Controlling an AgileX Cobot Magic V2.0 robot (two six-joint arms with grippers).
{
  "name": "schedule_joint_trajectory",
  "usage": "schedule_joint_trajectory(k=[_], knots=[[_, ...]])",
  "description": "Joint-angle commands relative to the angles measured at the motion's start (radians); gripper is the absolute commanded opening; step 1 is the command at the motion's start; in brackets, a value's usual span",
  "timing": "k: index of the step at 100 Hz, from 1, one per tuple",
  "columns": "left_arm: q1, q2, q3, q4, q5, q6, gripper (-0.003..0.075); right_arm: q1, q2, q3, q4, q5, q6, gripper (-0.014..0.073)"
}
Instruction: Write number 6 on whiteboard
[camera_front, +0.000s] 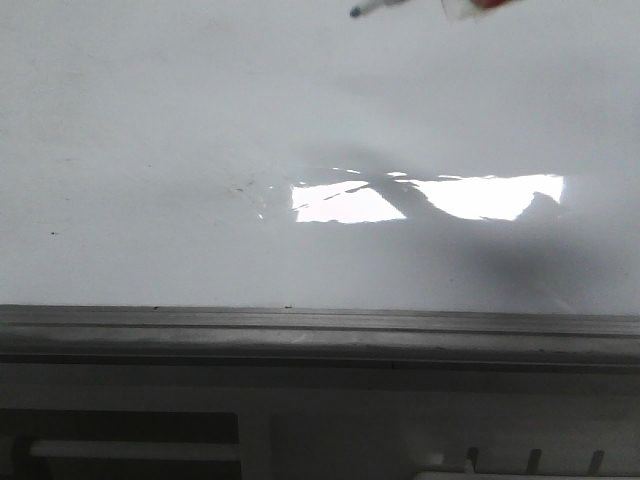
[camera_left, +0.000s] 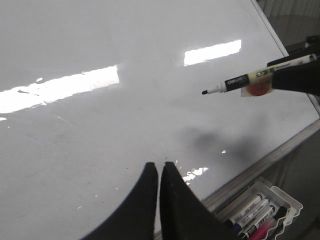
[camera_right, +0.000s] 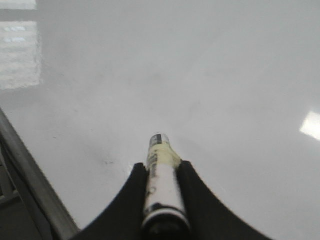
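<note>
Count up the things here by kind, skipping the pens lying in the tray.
claws: 2, the left claw and the right claw
whiteboard: 1
marker, held in the right claw: 1
pen tray: 1
Total: 5

It looked like a robot lab bench: a framed whiteboard (camera_left: 125, 115) lay flat, a marker tray (camera_left: 265, 210) beside its edge.

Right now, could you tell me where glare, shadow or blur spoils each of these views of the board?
Front view: a bright glare rectangle on the whiteboard, crossed by a dark shadow. Left wrist view: several glare patches, and a soft shadow under the marker held by the right tool; the left tool is shut. Right wrist view: soft and hazy, the marker blurred.
</note>
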Motion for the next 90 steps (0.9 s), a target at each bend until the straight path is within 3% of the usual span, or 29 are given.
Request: schedule_joint_trajectory(k=[1, 52, 90], knots=[[0.004, 0.007, -0.027, -0.034, -0.073, -0.012, -0.0019, -0.032, 0.041, -0.045, 0.007, -0.106, -0.011, -0.0053], [0.004, 0.007, -0.027, -0.040, -0.073, -0.012, -0.0019, -0.075, 0.161, -0.050, 0.053, -0.233, -0.030, -0.0053], [0.004, 0.007, -0.027, -0.040, -0.073, -0.012, -0.0019, -0.132, 0.167, -0.060, 0.068, -0.112, -0.030, -0.0053]])
